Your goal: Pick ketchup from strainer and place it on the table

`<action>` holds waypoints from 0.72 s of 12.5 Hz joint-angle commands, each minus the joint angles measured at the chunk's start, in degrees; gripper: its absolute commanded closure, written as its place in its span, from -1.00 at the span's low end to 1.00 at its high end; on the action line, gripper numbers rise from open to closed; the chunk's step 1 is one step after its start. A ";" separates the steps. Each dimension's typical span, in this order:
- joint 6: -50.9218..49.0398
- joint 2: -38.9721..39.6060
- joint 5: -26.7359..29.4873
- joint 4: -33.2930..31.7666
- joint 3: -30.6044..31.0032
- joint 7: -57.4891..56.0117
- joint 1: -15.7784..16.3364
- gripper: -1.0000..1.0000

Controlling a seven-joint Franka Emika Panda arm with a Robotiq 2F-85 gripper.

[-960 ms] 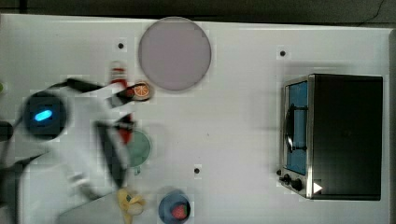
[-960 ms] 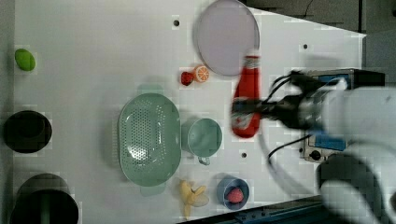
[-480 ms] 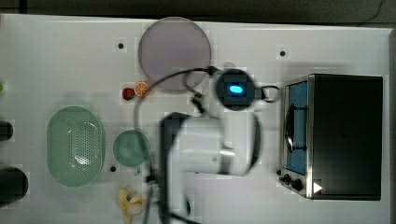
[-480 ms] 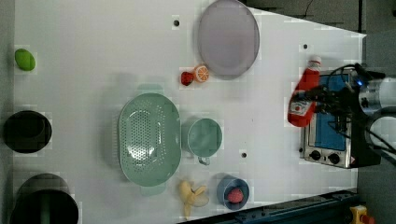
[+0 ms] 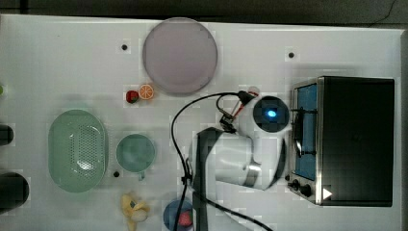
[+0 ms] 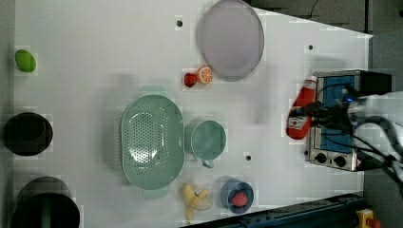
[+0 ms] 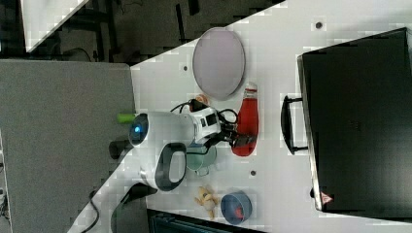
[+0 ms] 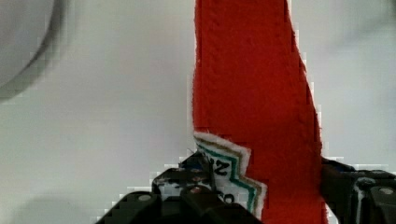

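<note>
Left view shows you the small red squeeze ketchup bottle (image 6: 300, 112) clamped in the black gripper (image 6: 311, 113), just beside the toaster oven (image 6: 349, 118), well apart from the pale green perforated strainer (image 6: 152, 140). Right view: your bottle (image 7: 245, 125) hangs over the white table (image 7: 272, 73), near the round grey-lilac plate (image 7: 218, 62). Wrist view: fingers (image 8: 187, 186) grip the labelled body (image 8: 254, 93).

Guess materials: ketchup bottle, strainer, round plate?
Ketchup: looks like soft felt or plush fabric, with a matte fuzzy red surface and a stitched-looking label edge. Strainer: probably moulded plastic, pale green with a slight sheen and uniform perforations. Plate: smooth, matte grey-lilac; plastic or ceramic, can't tell.
</note>
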 commanded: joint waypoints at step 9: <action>10.83 8.77 0.20 -0.38 1.90 -2.03 3.47 -1.00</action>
